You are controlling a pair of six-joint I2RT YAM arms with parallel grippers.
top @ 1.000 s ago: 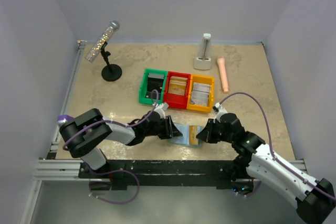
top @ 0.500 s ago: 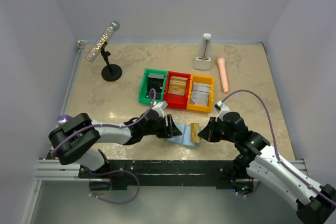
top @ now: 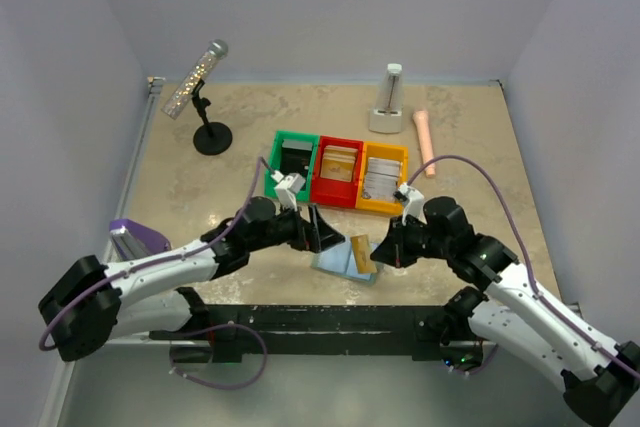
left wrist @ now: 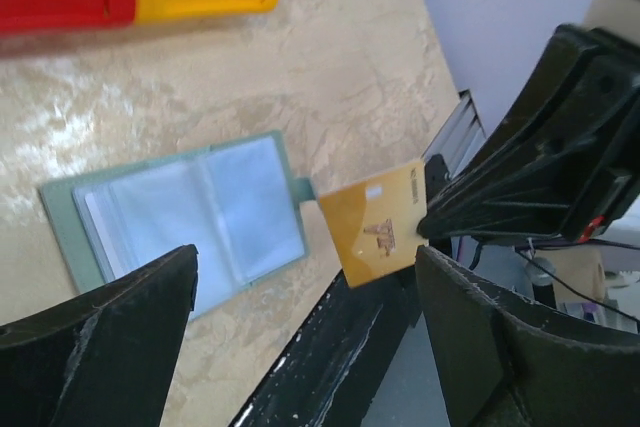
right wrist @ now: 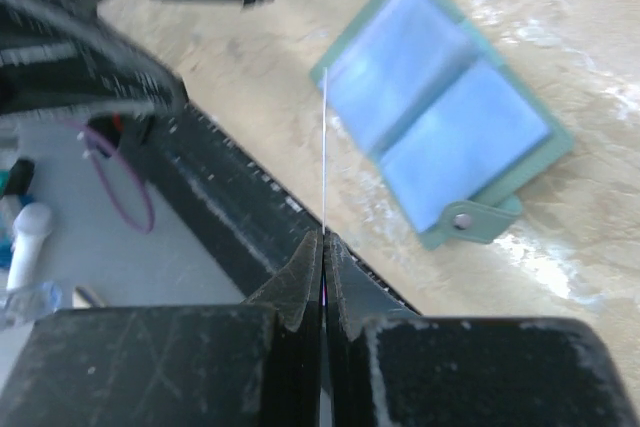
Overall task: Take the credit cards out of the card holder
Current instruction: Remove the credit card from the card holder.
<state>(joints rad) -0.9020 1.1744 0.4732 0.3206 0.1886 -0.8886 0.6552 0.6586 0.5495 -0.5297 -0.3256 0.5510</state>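
Observation:
The card holder (top: 338, 259) lies open on the table near the front edge, its two pale blue panels (left wrist: 190, 209) facing up. A tan credit card (left wrist: 380, 231) with a brown mark hangs just above the holder's right end, fully out of its pockets. My right gripper (top: 386, 247) is shut on that card's right edge. In the right wrist view the card (right wrist: 324, 147) shows edge-on as a thin line rising from the closed fingertips (right wrist: 310, 252), with the holder (right wrist: 440, 137) beyond. My left gripper (top: 322, 229) hovers over the holder's left side, open and holding nothing.
A green bin (top: 292, 165), a red bin (top: 338, 171) and a yellow bin (top: 384, 177) stand in a row behind the holder, with cards in them. A microphone on a stand (top: 205, 107) is at the back left, a white device (top: 390, 102) and a pink cylinder (top: 425, 142) at the back right. A black rail (top: 320, 319) runs along the front edge.
My left gripper has opened wide and let go of the holder, lifting back from it. My right gripper has pulled the tan card free and raised it.

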